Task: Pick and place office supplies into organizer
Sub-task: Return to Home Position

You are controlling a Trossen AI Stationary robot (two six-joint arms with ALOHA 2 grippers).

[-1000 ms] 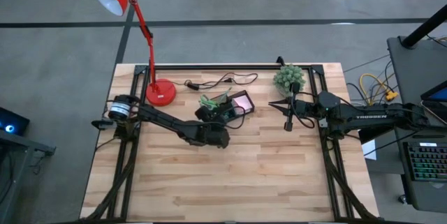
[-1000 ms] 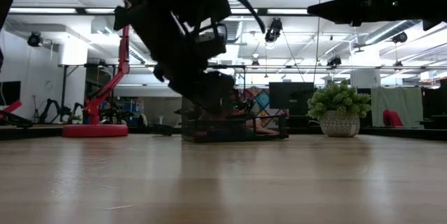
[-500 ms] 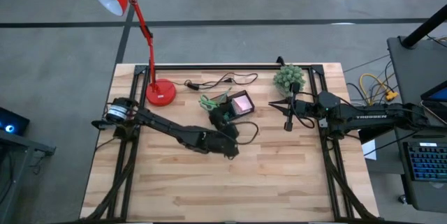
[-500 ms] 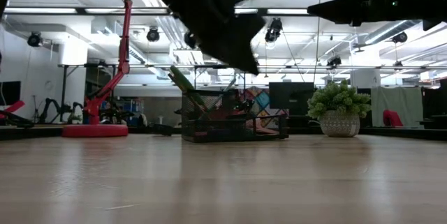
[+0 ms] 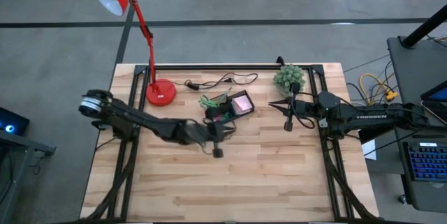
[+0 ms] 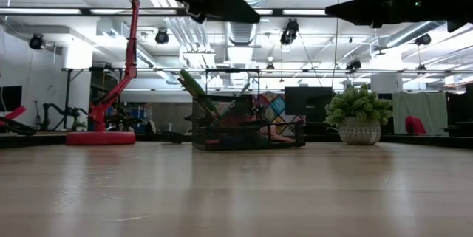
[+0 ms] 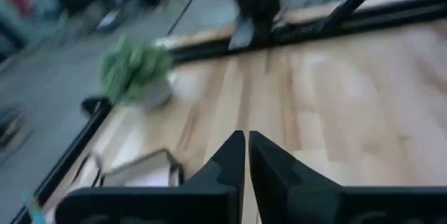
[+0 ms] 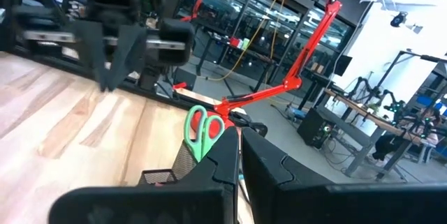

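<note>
High view: organizer (image 5: 234,105) far-centre on table (image 5: 279,175), scissors (image 5: 207,102) upright inside | scissors look stiff, light; I'd grip the handle loops | my left claw (image 5: 217,151) together, empty, just near of it | right claw (image 5: 288,124) together, parked right.

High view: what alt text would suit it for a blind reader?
Seen from above, the left gripper hangs over the wooden table close to the black organizer, which holds green scissors and a pink pad. The right gripper waits near a plant.
</note>
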